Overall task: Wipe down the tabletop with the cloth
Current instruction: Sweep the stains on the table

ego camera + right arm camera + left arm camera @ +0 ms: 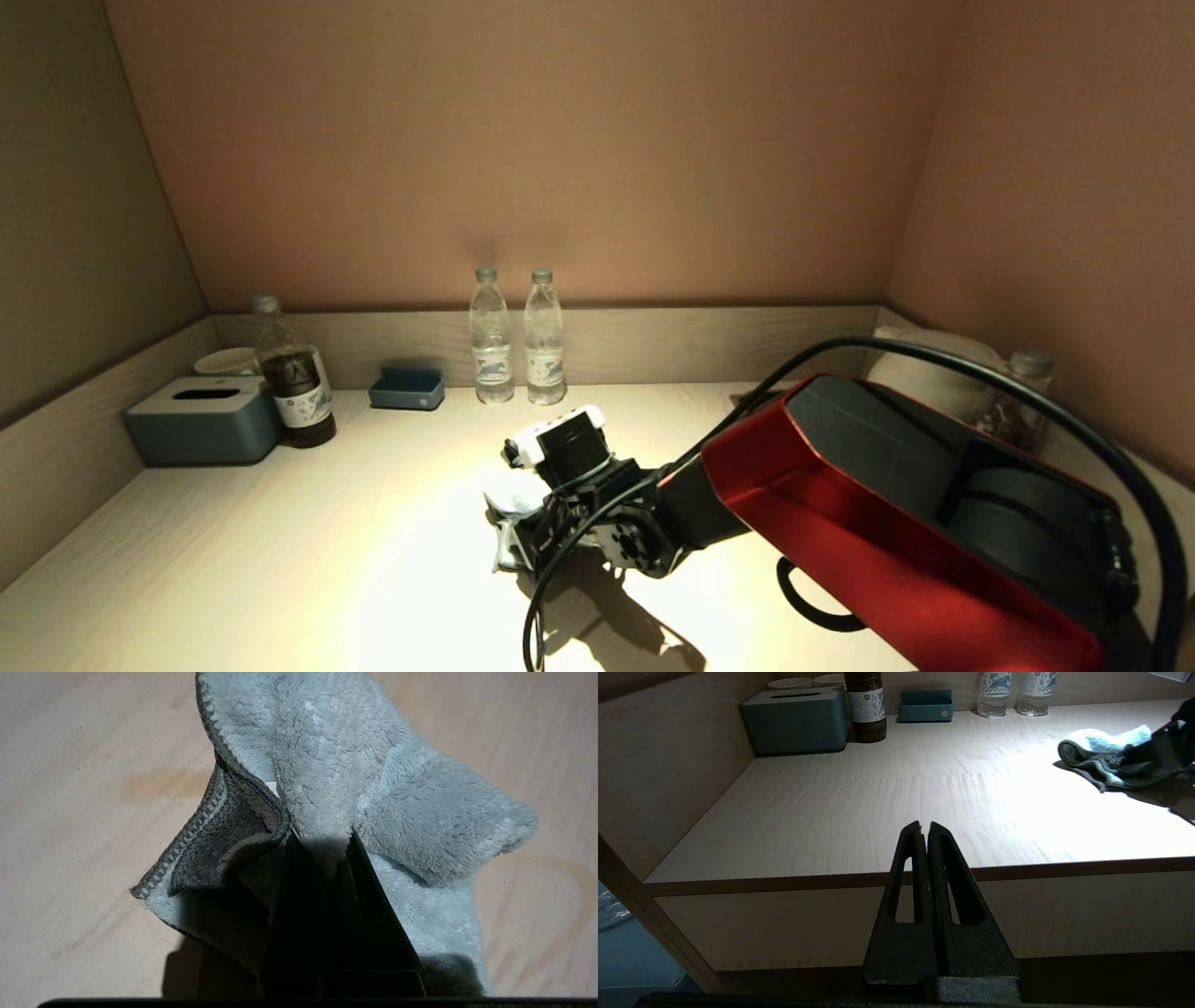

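The light-blue cloth (336,760) with darker teal edging is bunched just above the pale wood-grain tabletop (280,532). My right gripper (320,847) is shut on a fold of the cloth and holds it just above the tabletop near the middle. In the head view the cloth (512,504) peeks out from under the right gripper (523,527). The left wrist view shows the cloth (1101,756) at the far right. My left gripper (923,825) is shut and empty, parked off the tabletop's front edge (784,879); it is out of the head view.
Along the back rim stand a blue-grey tissue box (201,420), a dark drink bottle (294,378), a small blue tray (407,387) and two water bottles (516,338). A white kettle (934,373) and another bottle (1018,392) stand at the right, behind my red arm.
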`<state>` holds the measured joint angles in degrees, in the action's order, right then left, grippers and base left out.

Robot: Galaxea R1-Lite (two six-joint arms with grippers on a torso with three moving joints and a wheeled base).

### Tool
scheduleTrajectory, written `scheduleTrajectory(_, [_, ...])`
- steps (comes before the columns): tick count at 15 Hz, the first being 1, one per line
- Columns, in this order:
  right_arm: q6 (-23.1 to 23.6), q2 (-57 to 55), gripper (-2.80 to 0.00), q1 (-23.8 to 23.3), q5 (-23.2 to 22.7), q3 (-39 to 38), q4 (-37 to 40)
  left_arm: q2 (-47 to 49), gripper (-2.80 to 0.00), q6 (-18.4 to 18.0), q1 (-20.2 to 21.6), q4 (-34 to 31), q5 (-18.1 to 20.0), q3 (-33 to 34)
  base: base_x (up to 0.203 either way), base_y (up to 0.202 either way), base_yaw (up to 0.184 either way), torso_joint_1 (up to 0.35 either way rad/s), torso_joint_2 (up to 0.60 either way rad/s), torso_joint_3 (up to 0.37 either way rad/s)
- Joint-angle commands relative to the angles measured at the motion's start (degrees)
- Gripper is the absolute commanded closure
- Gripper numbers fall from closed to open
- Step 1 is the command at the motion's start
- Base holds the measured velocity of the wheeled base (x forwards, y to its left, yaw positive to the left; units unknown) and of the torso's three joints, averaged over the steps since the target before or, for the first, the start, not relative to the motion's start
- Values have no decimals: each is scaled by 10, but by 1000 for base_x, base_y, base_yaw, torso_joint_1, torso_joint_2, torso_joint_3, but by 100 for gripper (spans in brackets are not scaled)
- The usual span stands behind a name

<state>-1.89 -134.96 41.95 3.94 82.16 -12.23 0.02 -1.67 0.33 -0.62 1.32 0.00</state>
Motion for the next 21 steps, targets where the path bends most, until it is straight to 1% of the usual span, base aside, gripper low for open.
scheduleTrajectory(1, [3,-49,0,3,1,46,-17,0,0,0,0,0,0,0,0,0,0,0,0,0])
scheduleTrajectory(3, [7,-96,0,-1,12,110,-19,0,0,0,0,0,0,0,0,0,0,0,0,0])
scheduleTrajectory(6, [33,-145,0,-12,45,189,-10,0,0,0,0,0,0,0,0,0,0,0,0,0])
scheduleTrajectory(9, [52,-176,0,-29,53,273,23,0,0,0,0,0,1,0,0,0,0,0,0,0])
scheduleTrajectory(10, [54,-182,0,-35,54,286,36,0,0,0,0,0,1,0,0,0,0,0,0,0])
scheduleTrajectory(11, [54,-182,0,-35,54,286,36,0,0,0,0,0,1,0,0,0,0,0,0,0])
scheduleTrajectory(12, [69,-183,0,-42,54,288,34,0,0,0,0,0,0,0,0,0,0,0,0,0])
scheduleTrajectory(13, [95,-185,0,-56,54,292,31,0,0,0,0,0,0,0,0,0,0,0,0,0])
scheduleTrajectory(15, [95,-185,0,-59,55,292,30,0,0,0,0,0,0,0,0,0,0,0,0,0])
scheduleTrajectory(17, [96,-179,0,-105,85,292,25,0,0,0,0,0,1,0,0,0,0,0,0,0])
scheduleTrajectory(18, [95,-174,0,-119,93,291,25,0,0,0,0,0,0,0,0,0,0,0,0,0])
scheduleTrajectory(21, [92,-161,0,-135,94,288,26,0,0,0,0,0,0,0,0,0,0,0,0,0])
